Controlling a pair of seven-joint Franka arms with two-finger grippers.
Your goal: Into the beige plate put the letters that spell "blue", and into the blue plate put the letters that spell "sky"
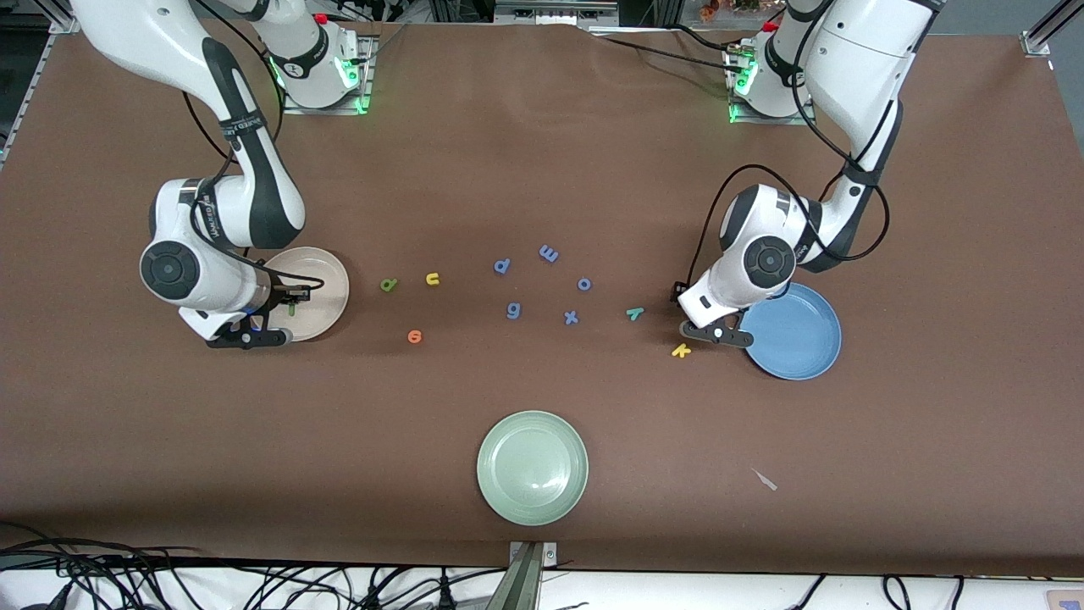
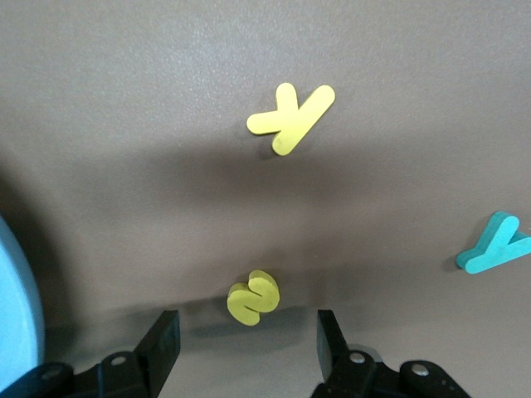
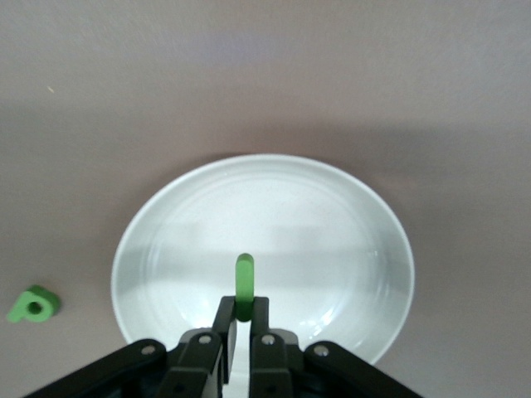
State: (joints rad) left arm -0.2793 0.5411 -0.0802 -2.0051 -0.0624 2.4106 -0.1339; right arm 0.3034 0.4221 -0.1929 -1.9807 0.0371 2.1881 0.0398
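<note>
My right gripper point(image 1: 290, 307) point(image 3: 244, 308) hangs over the beige plate point(image 1: 326, 280) point(image 3: 332, 215), shut on the green l point(image 3: 244, 282), which stands upright between its fingertips. The green b point(image 1: 389, 285) point(image 3: 33, 304), yellow u point(image 1: 433, 279) and orange e point(image 1: 414, 336) lie on the table beside that plate. My left gripper point(image 1: 716, 333) point(image 2: 247, 332) is low at the blue plate's point(image 1: 800, 335) rim, open, with the yellow s point(image 2: 253, 297) lying untouched between its fingers. The yellow k point(image 1: 680, 350) point(image 2: 290, 120) and teal y point(image 1: 635, 313) point(image 2: 495, 245) lie close by.
Several periwinkle-blue letters point(image 1: 514, 311) are scattered mid-table between the two plates. A pale green plate point(image 1: 532, 467) sits nearer the front camera. A small scrap point(image 1: 765, 479) lies toward the left arm's end.
</note>
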